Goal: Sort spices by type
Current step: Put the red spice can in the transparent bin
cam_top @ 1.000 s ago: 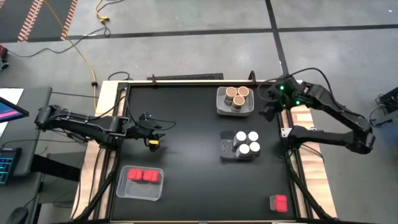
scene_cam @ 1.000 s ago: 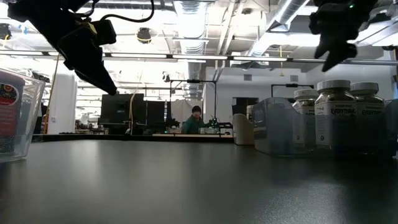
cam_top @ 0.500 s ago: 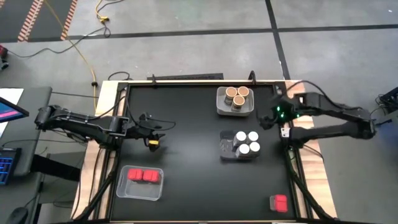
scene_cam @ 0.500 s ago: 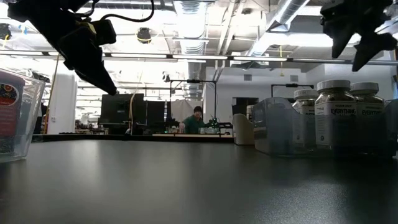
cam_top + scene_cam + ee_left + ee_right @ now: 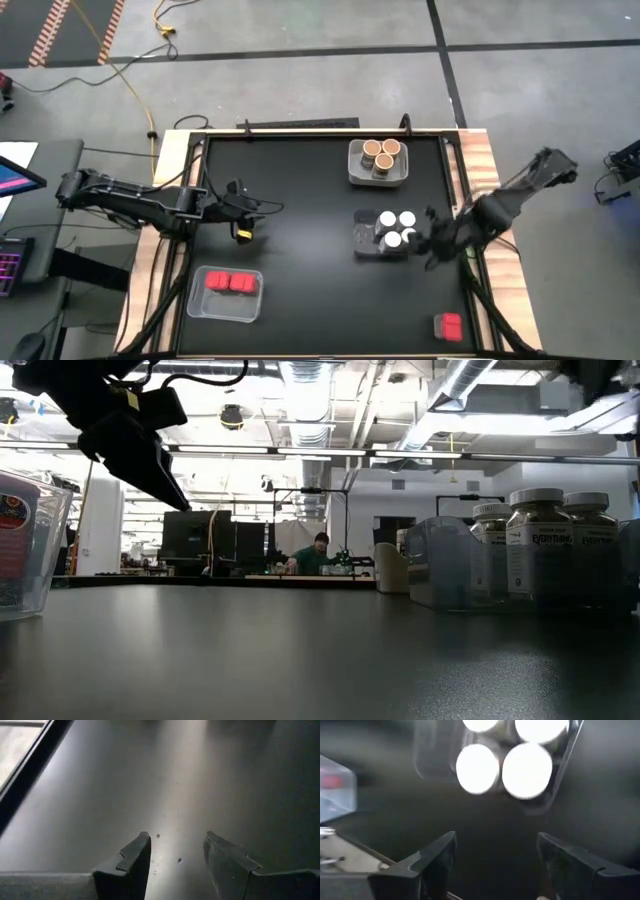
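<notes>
1. Centrally, four white-lidded jars (image 5: 397, 229) stand together in a clear tray (image 5: 364, 240), right of the table's middle; three cork-topped jars (image 5: 380, 155) fill a second tray (image 5: 355, 170) near the far edge.
2. Two red boxes (image 5: 229, 282) lie side by side in a tray (image 5: 198, 302) at the near left; a lone red box (image 5: 449, 326) sits in a small clear container at the near right corner.
3. Right gripper (image 5: 432, 250): above the table just right of the white-lidded jars, its arm reaching in low over the right edge; fingers (image 5: 438, 857) spread, nothing between them.
4. Left gripper (image 5: 248, 219): held over the left half of the table, arm stretched in from the left edge; fingers (image 5: 134, 857) part open, holding nothing, well apart from every container.
5. Table (image 5: 300, 190): matte black top with a pale wooden border.
6. Room: the low view shows ceiling ducts, strip lights, monitors and a seated person (image 5: 316, 553) far behind the table.
</notes>
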